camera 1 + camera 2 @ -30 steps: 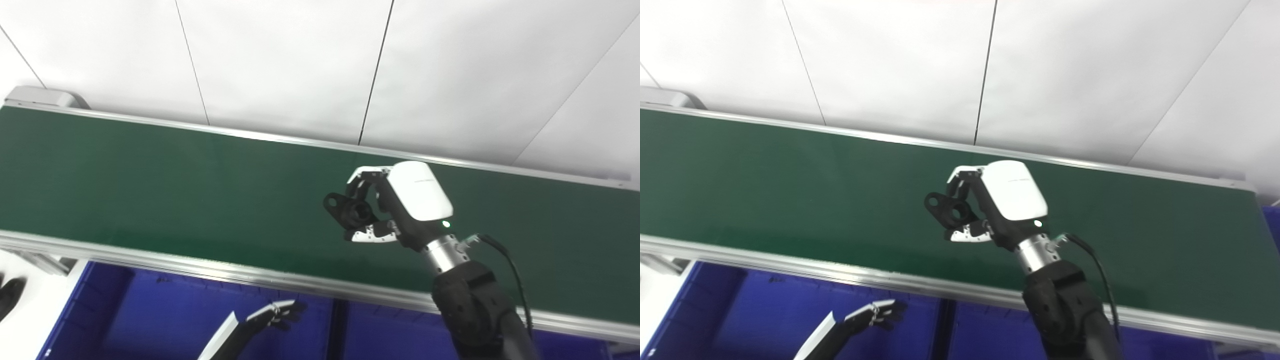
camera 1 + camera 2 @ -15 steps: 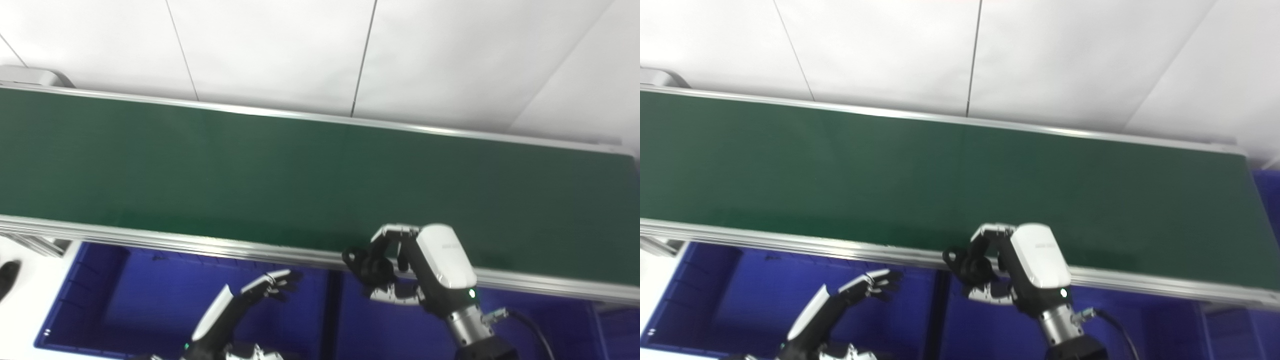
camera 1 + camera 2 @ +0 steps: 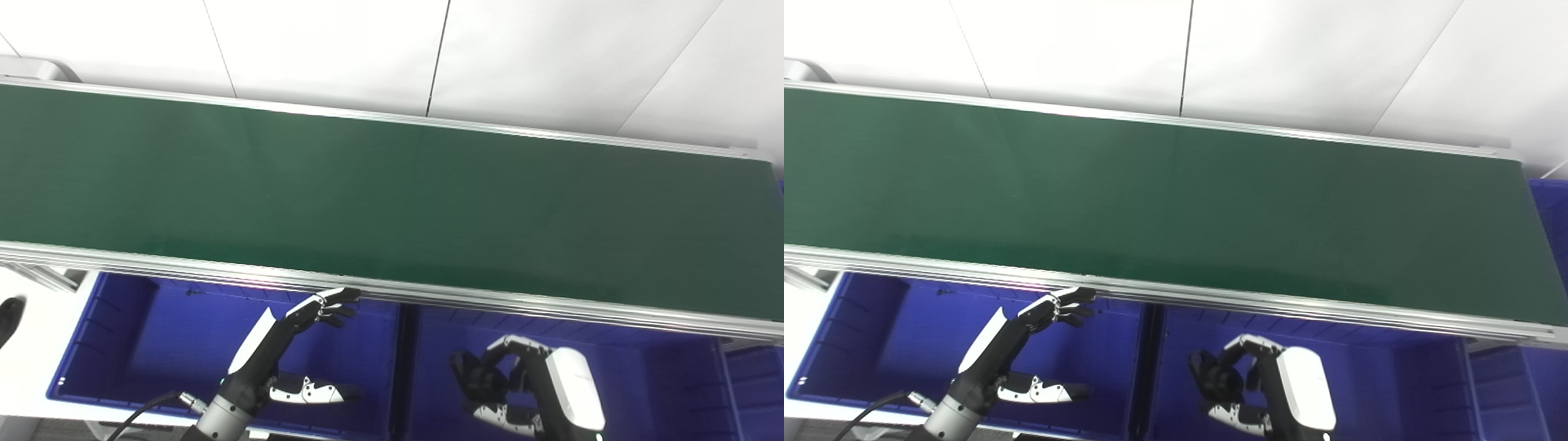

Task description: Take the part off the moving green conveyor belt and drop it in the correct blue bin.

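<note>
the right hand (image 3: 539, 392) is now hanging low over the right bin (image 3: 674, 380), off the belt (image 3: 367, 190) it was above a second ago, fingers clamping the black part (image 3: 474, 380). the left hand (image 3: 288, 343) is hovering spread over the left bin (image 3: 135, 343).

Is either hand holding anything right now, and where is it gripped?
The right hand holds the black part by its near end, over the right blue bin. The left hand is open, holding nothing.

black part (image 3: 474, 381) held over right blue bin (image 3: 661, 380)
</note>
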### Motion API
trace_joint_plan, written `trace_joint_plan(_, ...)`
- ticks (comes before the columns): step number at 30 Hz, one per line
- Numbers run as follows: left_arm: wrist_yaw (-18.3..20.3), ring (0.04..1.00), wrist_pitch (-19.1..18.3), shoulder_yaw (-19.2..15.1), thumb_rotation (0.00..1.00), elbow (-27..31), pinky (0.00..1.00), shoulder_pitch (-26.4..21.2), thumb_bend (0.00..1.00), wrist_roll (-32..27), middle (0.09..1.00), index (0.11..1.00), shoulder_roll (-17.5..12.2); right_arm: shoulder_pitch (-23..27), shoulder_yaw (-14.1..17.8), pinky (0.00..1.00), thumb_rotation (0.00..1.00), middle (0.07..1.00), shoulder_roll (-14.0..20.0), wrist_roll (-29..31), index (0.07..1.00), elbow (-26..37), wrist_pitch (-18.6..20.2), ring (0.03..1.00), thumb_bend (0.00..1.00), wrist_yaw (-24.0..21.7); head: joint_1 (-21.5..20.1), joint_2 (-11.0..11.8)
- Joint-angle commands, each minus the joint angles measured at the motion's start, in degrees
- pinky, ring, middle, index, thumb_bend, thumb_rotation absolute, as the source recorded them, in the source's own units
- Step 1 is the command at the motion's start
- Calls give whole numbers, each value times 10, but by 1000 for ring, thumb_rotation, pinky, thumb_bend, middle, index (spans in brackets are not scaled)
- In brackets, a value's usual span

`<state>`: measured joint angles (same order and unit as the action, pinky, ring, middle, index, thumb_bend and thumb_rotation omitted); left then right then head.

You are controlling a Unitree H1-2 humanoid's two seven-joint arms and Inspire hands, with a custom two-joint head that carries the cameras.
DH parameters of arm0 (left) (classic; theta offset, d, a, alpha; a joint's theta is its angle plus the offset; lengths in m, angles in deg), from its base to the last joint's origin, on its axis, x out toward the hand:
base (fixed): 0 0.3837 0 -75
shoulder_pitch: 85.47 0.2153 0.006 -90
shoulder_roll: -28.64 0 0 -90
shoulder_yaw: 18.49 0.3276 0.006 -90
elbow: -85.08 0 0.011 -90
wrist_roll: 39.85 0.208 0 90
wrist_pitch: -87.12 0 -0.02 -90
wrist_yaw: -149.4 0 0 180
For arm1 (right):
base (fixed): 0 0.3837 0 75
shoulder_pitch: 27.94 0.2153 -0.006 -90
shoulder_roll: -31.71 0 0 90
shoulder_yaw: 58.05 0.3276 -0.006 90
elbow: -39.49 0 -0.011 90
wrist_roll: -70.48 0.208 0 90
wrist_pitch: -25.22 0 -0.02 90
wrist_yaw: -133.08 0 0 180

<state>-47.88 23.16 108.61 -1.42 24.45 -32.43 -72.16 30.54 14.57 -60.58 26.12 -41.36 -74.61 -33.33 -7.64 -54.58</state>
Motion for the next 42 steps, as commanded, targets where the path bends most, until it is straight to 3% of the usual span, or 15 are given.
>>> trace_joint_plan(1,9,732,9,-10,243,22,651,4,581,-4,805,804,1,-3,3,161,0,526,-5,-6,452,-6,-17,226,520,22,-2,1)
trace_joint_plan(8,32,732,9,-32,222,21,643,8,580,-11,801,793,8,30,13,181,0,525,-36,-6,460,-72,7,265,521,39,-8,2)
trace_joint_plan(10,40,732,9,-37,216,21,642,9,578,-16,802,793,10,44,16,272,0,522,-49,-6,466,-90,22,404,517,36,-8,2)
trace_joint_plan(13,45,732,9,-45,212,22,646,12,576,-16,803,796,11,68,13,420,0,525,-60,-18,489,-122,47,430,513,26,-6,2)
trace_joint_plan(16,49,736,9,-50,227,21,650,15,574,-15,805,800,10,79,6,617,99,696,-60,-9,495,-146,41,676,511,26,-5,1)
trace_joint_plan(18,52,737,9,-54,249,20,654,16,583,-18,804,802,9,79,2,714,147,817,-60,2,731,-152,32,805,665,28,-6,2)
trace_joint_plan(19,54,738,9,-56,254,20,654,17,584,-19,804,802,10,75,0,730,161,838,-61,4,766,-149,30,827,688,29,-7,2)
trace_joint_plan(22,61,740,9,-61,242,20,661,20,580,-22,805,803,11,66,-6,893,332,929,-59,4,843,-137,30,935,732,33,-7,2)
trace_joint_plan(27,60,737,9,-63,248,19,653,18,581,-16,805,803,13,49,-13,972,452,951,-51,-2,864,-111,36,978,744,31,-8,4)
trace_joint_plan(32,65,734,9,-67,235,18,652,18,579,-22,802,802,15,30,-15,972,493,948,-42,11,863,-96,12,971,740,40,-5,5)
trace_joint_plan(38,73,735,9,-73,242,16,653,20,587,-23,803,803,19,6,-14,807,429,867,-35,53,830,-100,-96,872,732,97,-1,7)
trace_joint_plan(42,79,738,9,-75,262,12,657,19,592,-25,804,802,21,-2,-15,738,380,811,-37,103,797,-98,-160,802,711,110,2,10)
